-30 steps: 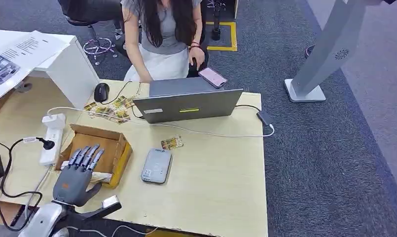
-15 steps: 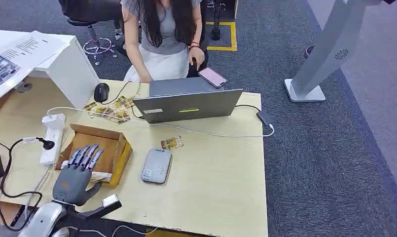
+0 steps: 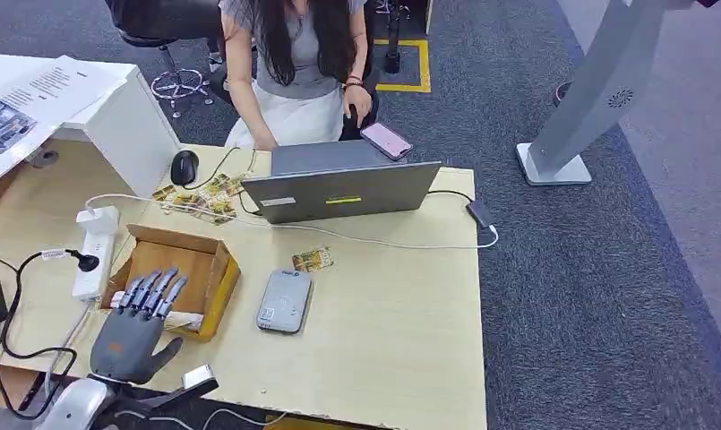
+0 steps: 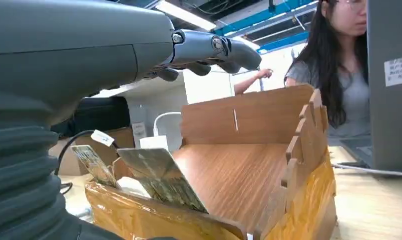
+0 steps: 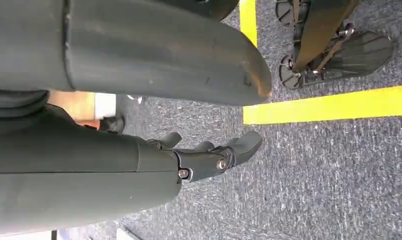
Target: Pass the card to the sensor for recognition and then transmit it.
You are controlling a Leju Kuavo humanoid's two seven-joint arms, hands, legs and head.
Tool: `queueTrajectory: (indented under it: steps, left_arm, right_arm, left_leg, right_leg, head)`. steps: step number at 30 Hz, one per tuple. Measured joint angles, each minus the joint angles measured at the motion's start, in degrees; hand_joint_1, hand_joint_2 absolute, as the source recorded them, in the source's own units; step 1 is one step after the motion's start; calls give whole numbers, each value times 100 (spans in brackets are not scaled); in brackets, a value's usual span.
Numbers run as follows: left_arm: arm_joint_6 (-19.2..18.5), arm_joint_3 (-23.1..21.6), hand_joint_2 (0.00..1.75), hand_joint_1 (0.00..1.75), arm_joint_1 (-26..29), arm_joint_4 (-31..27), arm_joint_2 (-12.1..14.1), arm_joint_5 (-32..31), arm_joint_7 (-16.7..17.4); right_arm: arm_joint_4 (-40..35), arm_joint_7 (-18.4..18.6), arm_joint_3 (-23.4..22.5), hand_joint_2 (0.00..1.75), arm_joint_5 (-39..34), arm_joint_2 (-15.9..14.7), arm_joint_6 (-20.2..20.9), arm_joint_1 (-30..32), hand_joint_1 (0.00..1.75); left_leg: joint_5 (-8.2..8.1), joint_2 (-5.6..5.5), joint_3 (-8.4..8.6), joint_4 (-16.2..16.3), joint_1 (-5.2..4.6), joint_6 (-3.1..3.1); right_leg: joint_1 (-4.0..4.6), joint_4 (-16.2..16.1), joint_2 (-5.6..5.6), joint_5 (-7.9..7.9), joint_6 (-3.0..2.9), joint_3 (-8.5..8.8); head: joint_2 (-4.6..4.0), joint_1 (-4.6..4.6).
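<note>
- I see my left hand (image 3: 133, 333) empty, fingers spread, over the cardboard box's (image 3: 215, 269) near edge.
- Cards (image 4: 161, 178) lean inside that box; the sensor (image 3: 284, 300) lies on the desk (image 3: 392, 331).
- My right hand (image 5: 208, 155) hangs above carpet, seemingly empty, fingers loosely extended.

The robot's left hand (image 3: 128, 340) has drawn back toward the desk's (image 3: 401, 340) near edge, its spread fingers (image 3: 155, 291) now over the cardboard box's (image 3: 215, 273) near rim, holding nothing.

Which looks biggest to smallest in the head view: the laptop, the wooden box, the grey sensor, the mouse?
1. laptop
2. wooden box
3. grey sensor
4. mouse

The mouse lies farther from the camera, so it may look a little smaller than it is.
</note>
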Motion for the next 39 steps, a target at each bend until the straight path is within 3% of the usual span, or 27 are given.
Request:
queueTrajectory:
  steps: [14, 19, 39]
  left_arm:
    - [-170, 20, 175, 0, 268, -146, 7, -90, 262]
    - [-389, 81, 175, 0, 284, -177, 44, -131, 378]
    - [-525, 201, 175, 0, 262, -175, 57, -175, 394]
  right_arm:
    - [0, 15, 39, 0, -173, 0, 9, -3, 0]
    - [0, 15, 76, 0, -214, 0, 18, -5, 0]
    - [0, 35, 177, 0, -256, 0, 52, -5, 0]
  left_leg:
    - [0, 0, 0, 0, 0, 0]
    - [0, 0, 1, 0, 1, 0]
    - [0, 0, 1, 0, 1, 0]
  right_leg:
    - [0, 0, 0, 0, 0, 1]
    - [1, 0, 0, 0, 0, 0]
    - [0, 0, 0, 0, 0, 1]
  head:
    - [0, 0]
    - [0, 0]
    - [0, 0]
